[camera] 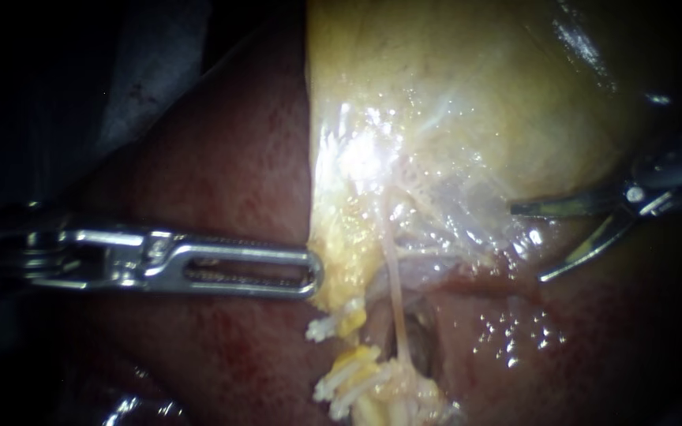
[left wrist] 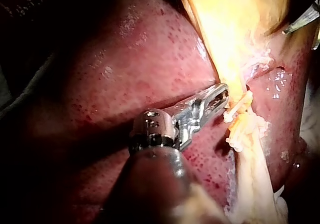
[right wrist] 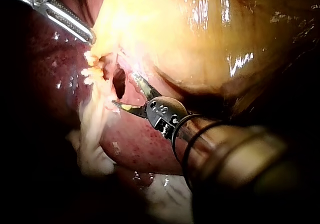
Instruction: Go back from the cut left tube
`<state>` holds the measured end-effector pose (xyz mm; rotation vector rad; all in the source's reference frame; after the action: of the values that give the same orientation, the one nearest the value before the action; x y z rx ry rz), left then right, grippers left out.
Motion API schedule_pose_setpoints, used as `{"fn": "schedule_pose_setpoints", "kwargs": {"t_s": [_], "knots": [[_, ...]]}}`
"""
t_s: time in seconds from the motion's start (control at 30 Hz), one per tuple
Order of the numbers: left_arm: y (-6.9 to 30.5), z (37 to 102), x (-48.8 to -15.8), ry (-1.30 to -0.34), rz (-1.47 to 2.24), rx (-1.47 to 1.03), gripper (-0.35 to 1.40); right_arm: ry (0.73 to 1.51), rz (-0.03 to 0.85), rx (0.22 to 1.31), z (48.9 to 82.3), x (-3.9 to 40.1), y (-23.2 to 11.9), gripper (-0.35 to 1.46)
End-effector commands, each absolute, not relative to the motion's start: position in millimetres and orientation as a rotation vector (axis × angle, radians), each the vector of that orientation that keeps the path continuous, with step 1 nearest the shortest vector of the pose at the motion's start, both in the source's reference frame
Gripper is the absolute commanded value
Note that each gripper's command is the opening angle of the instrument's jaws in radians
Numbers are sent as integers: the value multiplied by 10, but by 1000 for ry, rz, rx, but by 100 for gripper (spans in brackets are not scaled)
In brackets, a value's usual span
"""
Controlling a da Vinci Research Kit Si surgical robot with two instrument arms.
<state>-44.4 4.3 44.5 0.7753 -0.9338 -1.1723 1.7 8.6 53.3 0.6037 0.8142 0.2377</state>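
The gallbladder [camera: 451,95] lay pale and yellow over the dark red liver [camera: 230,158]. The cut left tube [camera: 350,322] hung just below the gallbladder's lower edge in two separate stumps with a gap between them. White clips [camera: 321,330] sat on the stump nearer the gallbladder, and more on the farther one. A second, thinner tube [camera: 392,276] ran down unbroken from the gallbladder, just beside the cut one. The left instrument [camera: 313,272] reached in level across the liver. Its slotted jaws were pressed together on the gallbladder's edge, just above the upper stump. The right instrument [camera: 527,243] lay against the gallbladder's lower margin on the opposite side, well apart from the cut tube. Its two curved blades were spread wide and held nothing. In the right wrist view the blades pointed toward the dark hollow under the gallbladder without touching the stumps.
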Motion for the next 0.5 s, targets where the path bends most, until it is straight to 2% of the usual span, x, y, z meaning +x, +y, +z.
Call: {"fn": "schedule_pose_setpoints", "kwargs": {"t_s": [0.03, 0.23, 0.5], "knots": [[41, 447, -447, -933, -1168, 776, -35, 814, 237, 604, 533, 17, 86, 74], [36, 458, -460, -931, -1158, 779, -35, 814, 237, 604, 533, 17, 86, 74], [37, 457, -460, -931, -1158, 780, -35, 814, 237, 604, 533, 17, 85, 74]]}}
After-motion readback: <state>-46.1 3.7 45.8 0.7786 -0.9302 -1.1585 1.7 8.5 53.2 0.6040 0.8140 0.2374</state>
